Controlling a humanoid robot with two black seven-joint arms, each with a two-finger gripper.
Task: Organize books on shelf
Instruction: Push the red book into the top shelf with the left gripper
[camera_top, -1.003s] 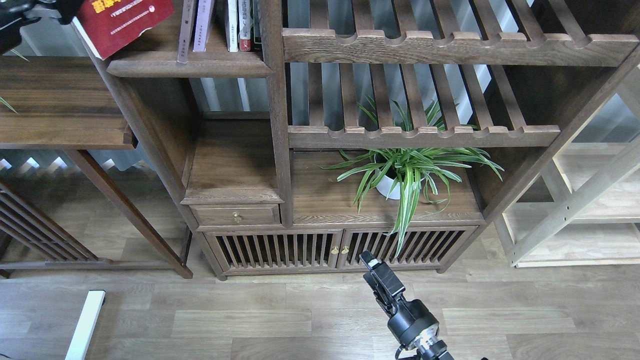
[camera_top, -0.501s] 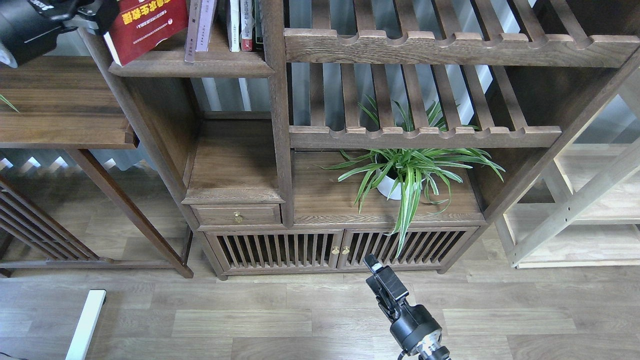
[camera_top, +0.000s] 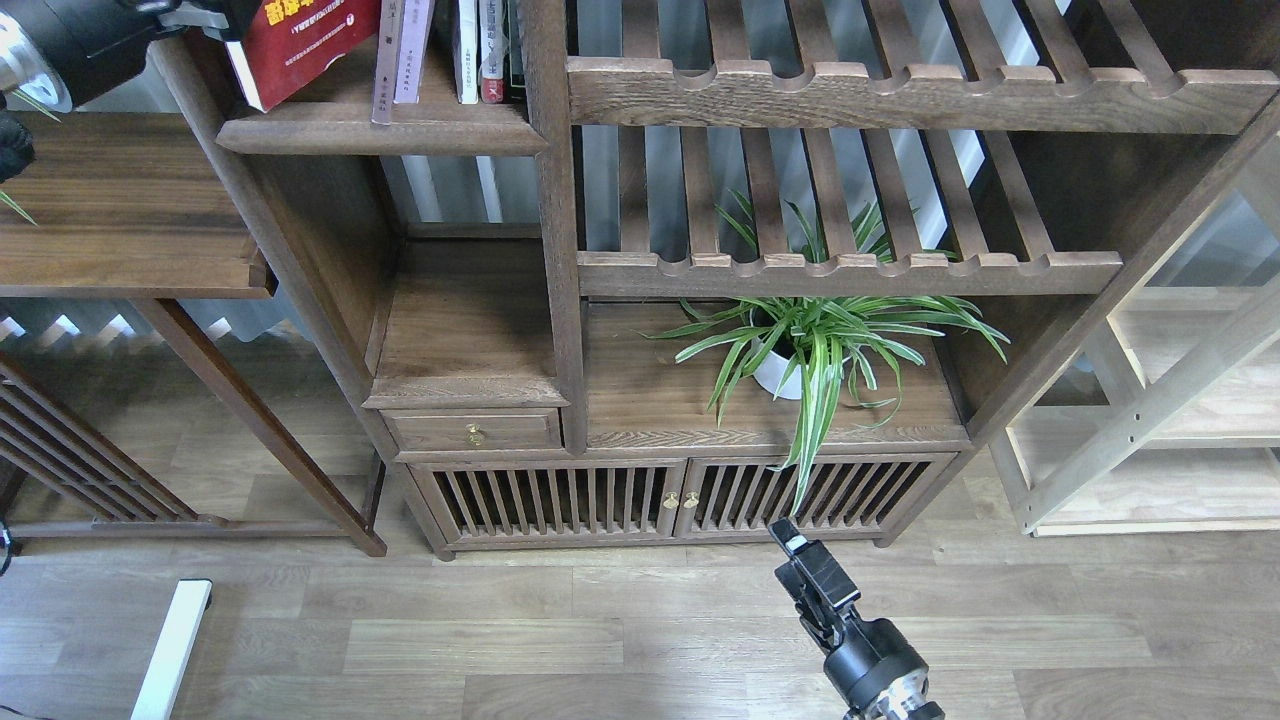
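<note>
Left hand (camera_top: 205, 12) (grip hidden, can't tell) is tilting the red paperback book w/ yellow title (camera_top: 300, 40) onto the dark walnut shelf board (camera_top: 380, 130), nearer than the right hand (camera_top: 810, 570).

1. Looks like a home living room or study, or a furniture showroom.
2. Tall dark wooden bookcase (camera_top: 560, 300) with slatted racks (camera_top: 850, 270), small drawer (camera_top: 472, 430) and slatted cabinet doors (camera_top: 680, 495).
3. Potted spider plant (camera_top: 810, 345) on a ledge.
4. Wood-plank floor (camera_top: 500, 640).
5. Pale light-wood shelving (camera_top: 1170, 430) alongside.
</note>
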